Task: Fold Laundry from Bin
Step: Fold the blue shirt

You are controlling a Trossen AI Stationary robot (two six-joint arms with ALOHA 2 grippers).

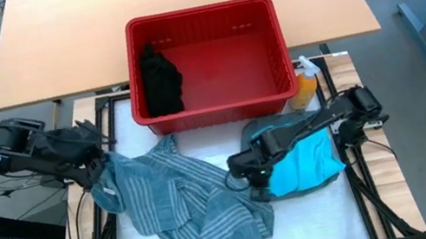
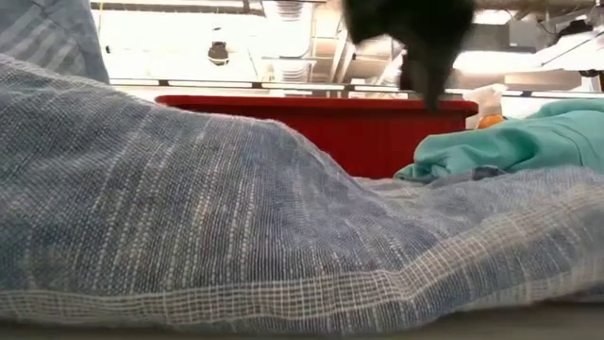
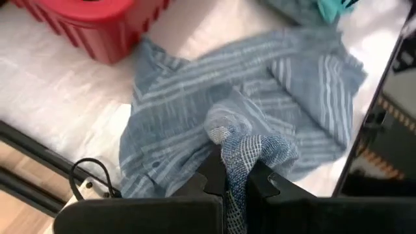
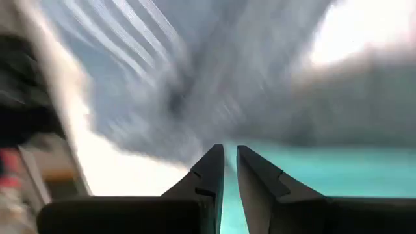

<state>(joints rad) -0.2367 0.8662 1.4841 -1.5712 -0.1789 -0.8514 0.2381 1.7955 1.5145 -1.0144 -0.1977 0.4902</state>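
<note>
The striped cloth [image 1: 187,199] lies crumpled in the middle of the table, soft and light. The left tool [image 3: 237,179] is clamped on its edge. The right tool [image 1: 251,174] has its fingers slightly apart, holding nothing; a free corner looks best to take.

both arms are dark and jointed, with black cables trailing alongside; each gripper has two black, tapered, angular fingers.

No text, label, brand, number or sign can be read anywhere here.
</note>
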